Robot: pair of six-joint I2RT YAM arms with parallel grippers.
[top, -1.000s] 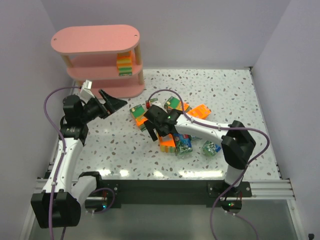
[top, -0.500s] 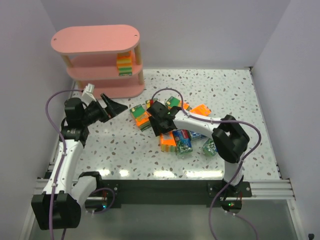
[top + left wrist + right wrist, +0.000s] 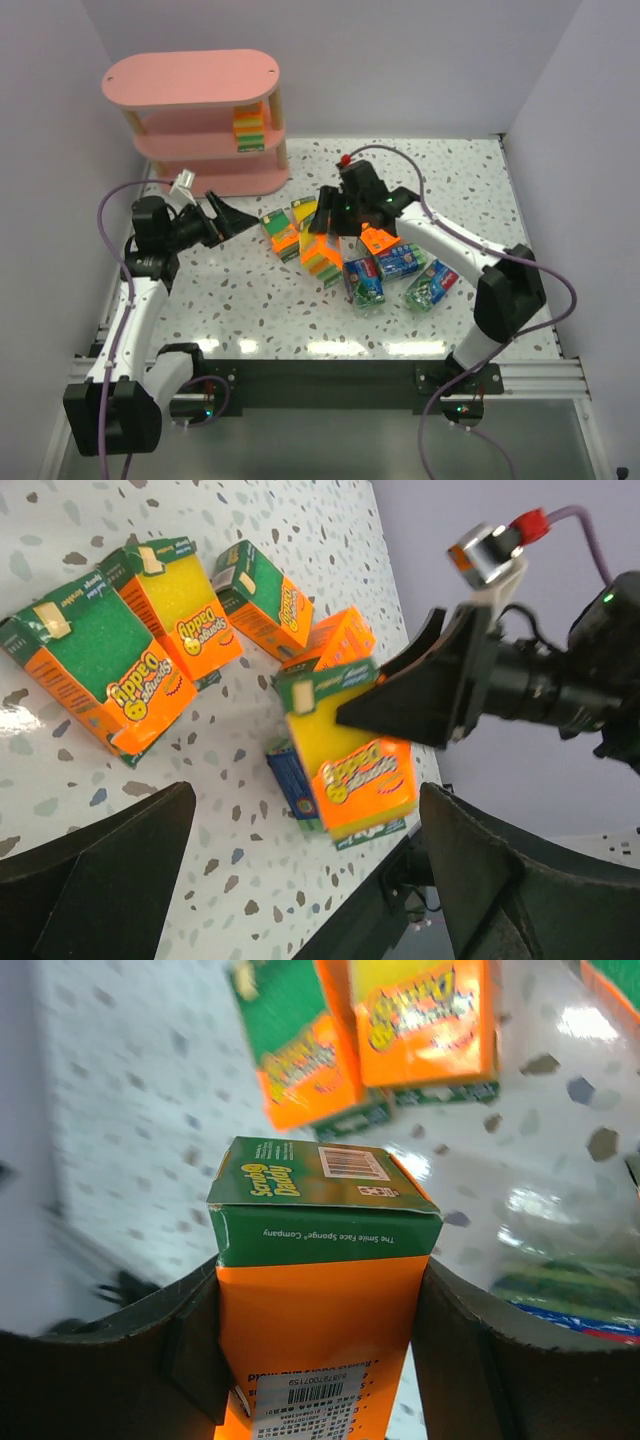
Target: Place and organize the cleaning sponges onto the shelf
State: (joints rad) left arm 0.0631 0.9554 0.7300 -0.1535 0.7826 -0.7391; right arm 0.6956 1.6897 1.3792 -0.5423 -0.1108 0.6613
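Observation:
The pink three-tier shelf point(image 3: 190, 80) stands at the far left, with one orange sponge pack point(image 3: 247, 125) on its middle tier. My right gripper point(image 3: 325, 238) is shut on an orange and green sponge pack point(image 3: 320, 256) and holds it above the table; the pack fills the right wrist view point(image 3: 320, 1290), and the left wrist view shows it too point(image 3: 352, 760). Two orange packs point(image 3: 280, 235) point(image 3: 303, 212) lie left of it, and one point(image 3: 378, 238) lies to its right. Three blue-green packs point(image 3: 362, 282) point(image 3: 400, 262) point(image 3: 433, 285) lie nearer. My left gripper point(image 3: 226, 214) is open and empty, near the shelf's base.
White walls close in the table on the left, back and right. The black front rail point(image 3: 330, 375) runs along the near edge. In the left wrist view several orange packs point(image 3: 100, 670) lie on the speckled table point(image 3: 200, 880) between my open fingers.
My right gripper has closed on an orange pack in the pile and lifted it, with the arm swinging toward the far side. The left gripper has barely moved.

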